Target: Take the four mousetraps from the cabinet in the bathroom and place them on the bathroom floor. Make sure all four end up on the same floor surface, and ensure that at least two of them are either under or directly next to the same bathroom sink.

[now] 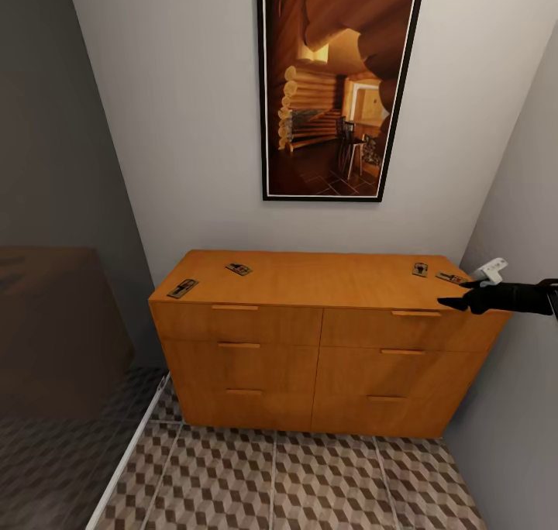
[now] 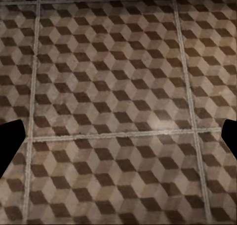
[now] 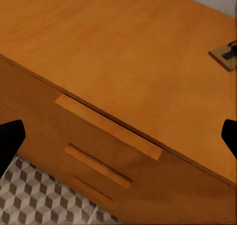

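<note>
Above the cabinet's (image 1: 325, 282) right front edge, the right gripper (image 1: 457, 296) hovers wide open, empty, beside a mousetrap (image 1: 450, 278).

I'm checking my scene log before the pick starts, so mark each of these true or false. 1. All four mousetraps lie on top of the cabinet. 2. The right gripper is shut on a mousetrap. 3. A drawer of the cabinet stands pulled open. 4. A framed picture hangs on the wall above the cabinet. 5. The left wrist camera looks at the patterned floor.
1. True: four mousetraps, two near the left end and two near the right end, lie on the cabinet.
2. False: the right gripper is open and holds nothing.
3. False: all drawer fronts sit flush.
4. True: the framed picture.
5. True: the bathroom floor.
</note>
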Available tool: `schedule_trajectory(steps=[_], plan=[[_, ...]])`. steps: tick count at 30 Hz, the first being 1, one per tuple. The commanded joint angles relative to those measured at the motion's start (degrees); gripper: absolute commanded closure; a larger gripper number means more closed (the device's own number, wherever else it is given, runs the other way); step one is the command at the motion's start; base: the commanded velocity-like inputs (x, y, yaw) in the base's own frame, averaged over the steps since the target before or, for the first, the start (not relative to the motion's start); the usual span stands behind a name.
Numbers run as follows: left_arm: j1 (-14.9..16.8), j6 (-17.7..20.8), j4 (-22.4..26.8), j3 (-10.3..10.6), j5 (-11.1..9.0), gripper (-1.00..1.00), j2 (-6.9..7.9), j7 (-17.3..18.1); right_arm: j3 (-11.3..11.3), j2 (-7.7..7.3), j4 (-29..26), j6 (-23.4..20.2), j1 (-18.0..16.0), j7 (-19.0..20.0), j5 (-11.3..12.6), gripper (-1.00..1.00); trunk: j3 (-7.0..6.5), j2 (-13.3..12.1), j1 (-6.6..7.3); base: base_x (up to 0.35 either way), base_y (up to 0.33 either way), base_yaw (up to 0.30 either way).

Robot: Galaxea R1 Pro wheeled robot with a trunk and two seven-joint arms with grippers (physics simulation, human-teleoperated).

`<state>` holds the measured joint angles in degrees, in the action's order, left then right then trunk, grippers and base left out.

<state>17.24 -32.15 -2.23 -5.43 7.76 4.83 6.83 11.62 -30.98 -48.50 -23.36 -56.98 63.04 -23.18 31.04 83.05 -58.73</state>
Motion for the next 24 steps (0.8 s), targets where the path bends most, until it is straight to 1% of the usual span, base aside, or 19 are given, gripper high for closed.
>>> schedule_trajectory(steps=[1,6,11,12,14,17,19,24], plan=[[-1.06,-1.75,-0.22,-0.55,0.51,-1.00,0.20,0.06,0.16,-0.07,-0.10,-0.93,-0.09,0.28,-0.33,-1.00,0.05,0.03,0.00,0.000,0.000,0.000],[-5.96,-6.92,-0.18,-0.55,0.48,-1.00,0.88,-0.05,0.20,-0.47,-0.19,-3.04,-0.19,-0.05,-0.40,-1.00,0.05,0.03,0.00,0.000,0.000,0.000],[-9.14,-9.19,-0.16,-0.57,0.42,-1.00,1.12,-0.16,0.23,-1.56,-0.25,-4.68,-0.22,-1.41,-0.44,-1.00,0.05,0.03,0.00,0.000,0.000,0.000],[-9.62,-9.41,-0.16,-0.58,0.40,-1.00,1.12,-0.18,0.23,-1.83,-0.25,-5.05,-0.23,-1.92,-0.45,-1.00,0.05,0.03,0.00,0.000,0.000,0.000],[-11.96,-10.40,-0.15,-0.62,0.18,-1.00,1.14,-0.22,0.20,-2.83,-0.57,-7.16,-0.23,-5.18,-0.52,-1.00,0.05,0.03,0.00,0.000,0.000,0.000],[-12.73,-11.39,-0.15,-0.63,0.08,-1.00,1.14,-0.23,0.14,-3.01,-0.84,-7.70,-0.24,-5.97,-1.01,-1.00,0.05,0.03,0.00,0.000,0.000,0.000],[-13.41,-12.43,-0.19,-0.65,0.03,-1.00,1.10,-0.24,0.10,-3.11,-1.00,-7.98,-0.24,-6.31,-2.19,-1.00,0.05,0.03,0.00,0.000,0.000,0.000],[-14.28,-13.35,-0.22,-0.70,0.00,-1.00,1.02,-0.24,0.08,-3.11,-1.13,-8.21,-0.24,-6.28,-4.45,-1.00,0.05,0.03,0.00,0.000,0.000,0.000]])
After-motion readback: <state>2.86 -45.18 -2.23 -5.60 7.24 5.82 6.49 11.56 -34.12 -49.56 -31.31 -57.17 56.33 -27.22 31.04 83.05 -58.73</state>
